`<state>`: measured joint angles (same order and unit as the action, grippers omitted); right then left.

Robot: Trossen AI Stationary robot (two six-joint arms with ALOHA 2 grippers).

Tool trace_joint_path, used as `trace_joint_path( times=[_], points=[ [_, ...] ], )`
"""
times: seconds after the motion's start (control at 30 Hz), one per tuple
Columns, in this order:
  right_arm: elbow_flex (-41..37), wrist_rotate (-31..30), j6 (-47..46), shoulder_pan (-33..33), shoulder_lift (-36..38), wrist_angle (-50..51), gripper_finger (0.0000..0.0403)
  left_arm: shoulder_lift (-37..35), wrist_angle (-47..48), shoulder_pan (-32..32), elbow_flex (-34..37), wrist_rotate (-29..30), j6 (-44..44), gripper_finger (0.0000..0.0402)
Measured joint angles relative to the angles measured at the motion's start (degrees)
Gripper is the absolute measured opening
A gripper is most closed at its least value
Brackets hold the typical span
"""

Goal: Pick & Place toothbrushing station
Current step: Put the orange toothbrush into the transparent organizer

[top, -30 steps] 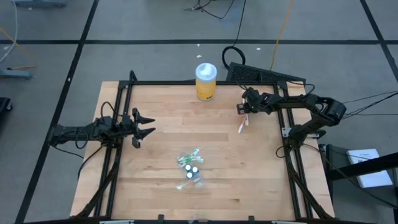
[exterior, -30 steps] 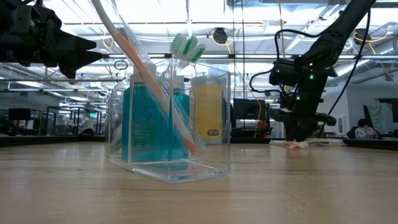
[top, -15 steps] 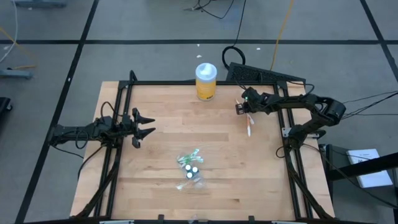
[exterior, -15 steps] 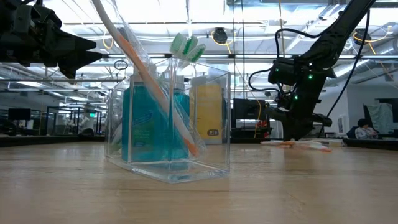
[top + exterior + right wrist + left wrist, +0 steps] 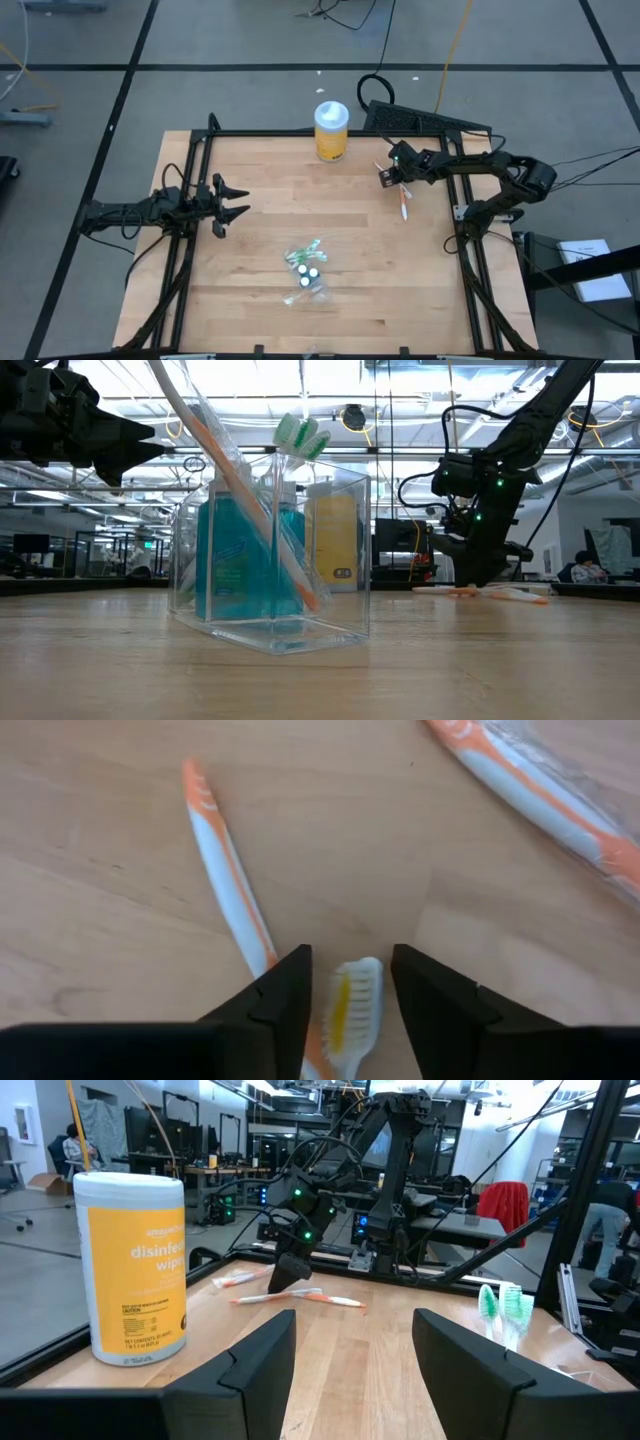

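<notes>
The toothbrushing station [image 5: 305, 270], a small clear container holding toothbrushes and a blue pack, stands on its base on the wooden table, nearest in the low view [image 5: 270, 550]. My left gripper [image 5: 240, 200] is open and empty at the table's left, left of the station and a little farther back; it also shows in its wrist view [image 5: 352, 1320]. My right gripper [image 5: 393, 173] is open at the far right, low over loose orange-and-white toothbrushes [image 5: 403, 202]. In its wrist view [image 5: 350, 960] a brush head [image 5: 345, 1010] lies between the fingers, untouched.
A yellow-orange wipes jar with a white lid [image 5: 331, 130] stands at the table's far edge, also in the left wrist view [image 5: 130, 1265]. Another orange-and-white toothbrush [image 5: 540, 800] lies flat beyond the right gripper. A black frame rail [image 5: 300, 134] borders the table.
The toothbrush below my right gripper has swung at its free end toward the table's right and now lies flat on the wood. Both grippers have stayed about where they were.
</notes>
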<state>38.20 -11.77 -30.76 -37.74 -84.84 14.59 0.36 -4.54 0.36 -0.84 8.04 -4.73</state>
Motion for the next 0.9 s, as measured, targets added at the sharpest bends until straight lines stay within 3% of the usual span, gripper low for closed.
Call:
trace_joint_path(
  times=[0.23,0.9],
  points=[
    [0.17,0.54,0.04,-0.02,0.11,4.5,0.0144,0.0,0.01,0.0,0.0,-0.01,-0.01,0.0209],
    [0.0,-1.77,0.42,0.0,0.06,6.64,0.0068,0.0,0.01,0.0,0.0,-0.01,0.0,0.0209]
  ],
)
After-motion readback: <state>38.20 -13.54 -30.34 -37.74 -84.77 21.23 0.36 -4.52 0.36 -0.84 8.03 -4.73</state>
